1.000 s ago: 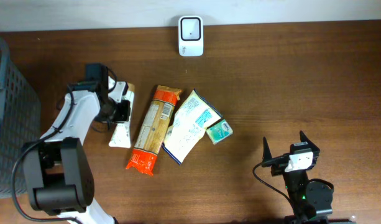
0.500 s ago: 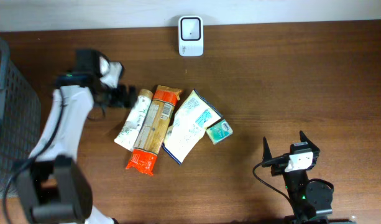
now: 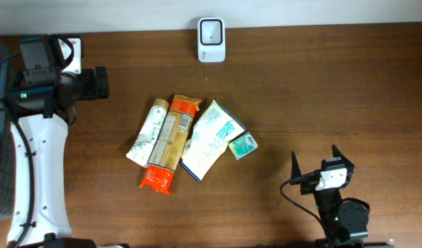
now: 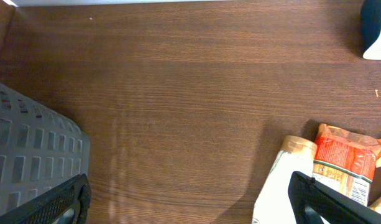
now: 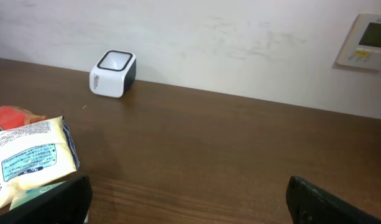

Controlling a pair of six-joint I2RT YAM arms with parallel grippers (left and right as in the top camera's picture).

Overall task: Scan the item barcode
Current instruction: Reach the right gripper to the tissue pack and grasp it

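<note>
The white pouch [image 3: 146,132] lies slanted, tan end toward the scanner [image 3: 211,31].

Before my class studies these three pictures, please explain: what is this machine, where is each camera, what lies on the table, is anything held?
Two robot arms with two-finger grippers work at a brown wooden table. One picture looks down from above; the others come from a camera on each wrist. On the table lie a white tube, an orange packet, a white-and-blue pouch and a small teal packet. A white box scanner stands at the far edge, a grey basket at the left. The left gripper and right gripper are open and hold nothing.
</note>
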